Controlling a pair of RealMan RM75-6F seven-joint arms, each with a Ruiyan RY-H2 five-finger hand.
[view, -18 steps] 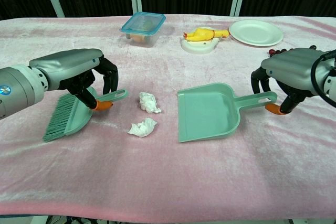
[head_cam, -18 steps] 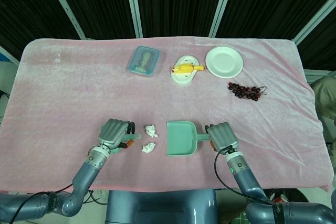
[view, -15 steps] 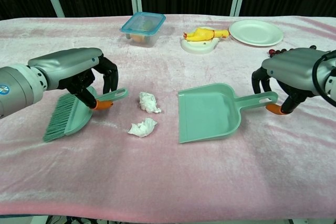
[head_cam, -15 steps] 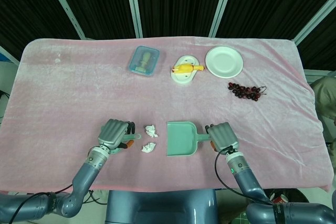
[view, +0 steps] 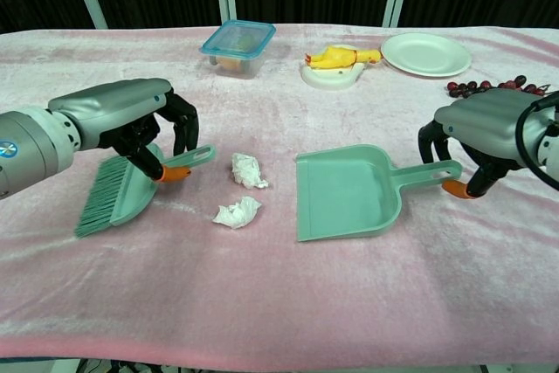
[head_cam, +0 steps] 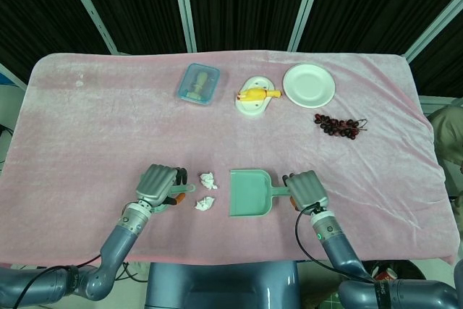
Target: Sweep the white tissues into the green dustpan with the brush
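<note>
Crumpled white tissues (view: pixel 241 189) lie between the brush (view: pixel 118 191) and the green dustpan (view: pixel 348 191), light and liable to roll. Left hand (view: pixel 144 124) clasps the brush handle; right hand (view: pixel 476 141) clasps the dustpan handle, stiff plastic.

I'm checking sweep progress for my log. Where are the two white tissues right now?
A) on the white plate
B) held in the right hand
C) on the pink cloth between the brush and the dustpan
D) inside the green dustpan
C: both white tissues lie on the pink cloth, between the brush and the green dustpan, whose tray holds nothing.
</note>
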